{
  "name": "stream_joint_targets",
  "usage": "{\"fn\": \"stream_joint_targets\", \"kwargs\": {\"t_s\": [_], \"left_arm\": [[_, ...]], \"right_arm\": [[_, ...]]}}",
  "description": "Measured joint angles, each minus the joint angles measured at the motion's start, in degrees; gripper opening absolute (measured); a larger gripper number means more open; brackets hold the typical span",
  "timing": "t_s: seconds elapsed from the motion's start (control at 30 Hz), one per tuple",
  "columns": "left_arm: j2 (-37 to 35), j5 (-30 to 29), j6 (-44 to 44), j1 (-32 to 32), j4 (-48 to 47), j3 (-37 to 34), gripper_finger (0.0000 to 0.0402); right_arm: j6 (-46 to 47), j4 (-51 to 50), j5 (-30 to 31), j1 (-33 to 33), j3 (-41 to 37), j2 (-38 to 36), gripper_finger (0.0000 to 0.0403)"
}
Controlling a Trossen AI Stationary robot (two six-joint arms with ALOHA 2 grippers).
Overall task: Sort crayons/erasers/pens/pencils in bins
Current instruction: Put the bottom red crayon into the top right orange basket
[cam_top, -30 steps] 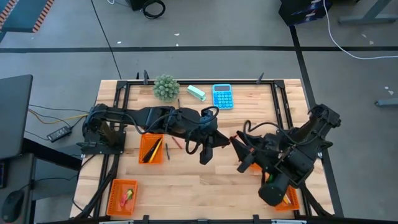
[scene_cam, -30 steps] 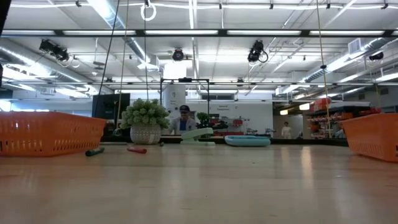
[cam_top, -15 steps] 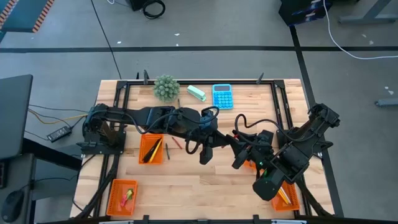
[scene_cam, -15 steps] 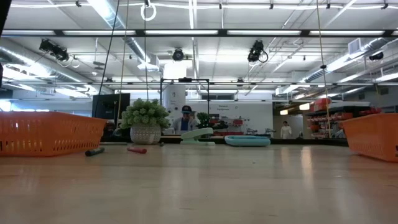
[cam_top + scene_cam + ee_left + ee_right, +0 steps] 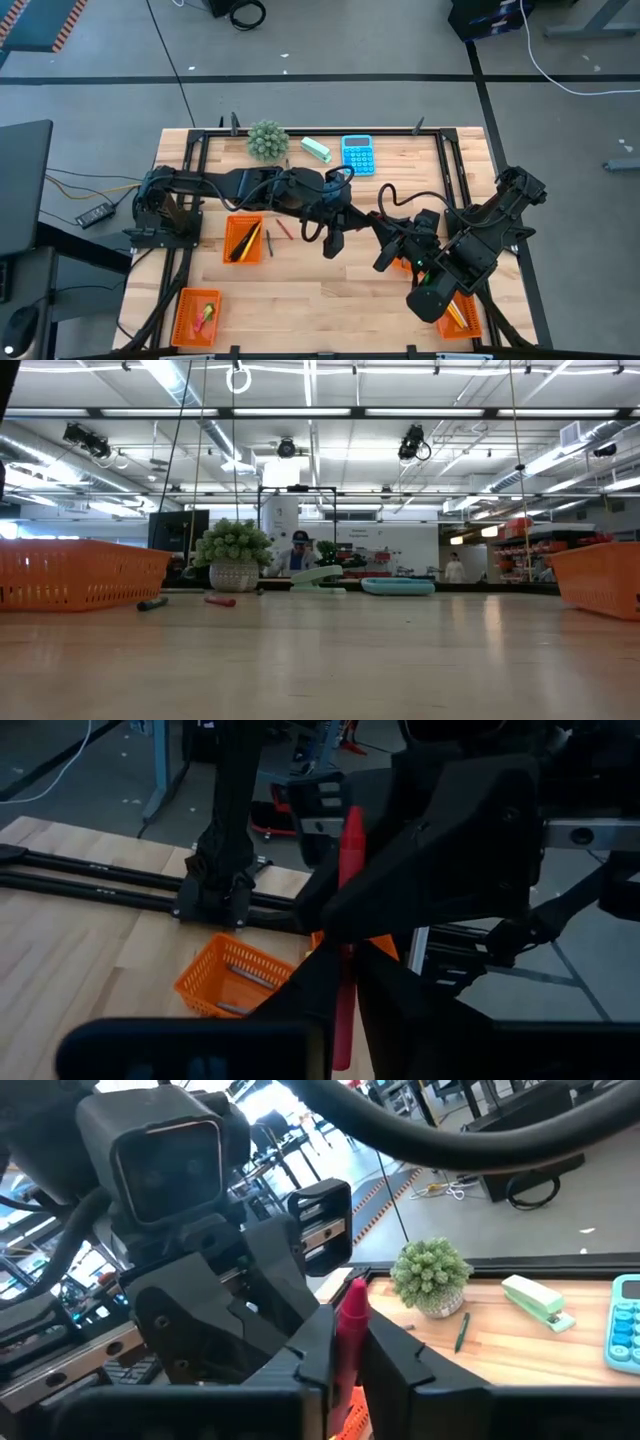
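A red crayon (image 5: 347, 910) hangs in mid-air over the table's middle, between my two grippers, which face each other. My left gripper (image 5: 342, 960) reaches in from the table's left and is shut on it. My right gripper (image 5: 346, 1342) comes from the right and is shut on the same crayon (image 5: 351, 1312). In the high view the two grippers meet around the left gripper (image 5: 352, 222) and the right gripper (image 5: 386, 232). One orange bin (image 5: 243, 239) holds pencils, another bin (image 5: 197, 316) holds erasers. A loose crayon (image 5: 283, 231) and a pen (image 5: 268, 243) lie on the wood. My left gripper pinches the crayon's shaft (image 5: 345, 945) between its two fingers, reaching roughly level from the table's left. The fingers lie across the crayon, which is lifted clear of the table. My right gripper pinches the same crayon near its pointed end (image 5: 352, 1302) between its two fingers, coming roughly level from the table's right. The crayon lies across the fingers, clear of the table.
A small potted plant (image 5: 267, 141), a mint-green block (image 5: 316, 149) and a blue calculator (image 5: 358, 154) stand along the far edge. Another orange bin (image 5: 462, 316) sits at the near right, one more bin (image 5: 232, 985) below the right arm. Black frame rails border the table.
My right gripper has swung a little toward the left gripper and has shut on the crayon that the left gripper holds up. The left gripper and the crayon have stayed where they were.
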Motion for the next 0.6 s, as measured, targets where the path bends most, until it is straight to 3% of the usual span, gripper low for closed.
{"fn": "stream_joint_targets", "kwargs": {"t_s": [0.2,0.6], "left_arm": [[-0.02,0.61,1.19,0.50,0.02,0.00,0.0055],[-0.19,0.70,2.23,1.33,-1.79,0.01,0.0027]], "right_arm": [[-0.08,-0.46,0.02,-0.25,0.00,0.00,0.0039],[-0.80,-0.91,-0.74,-3.21,-0.04,0.00,0.0041]]}}
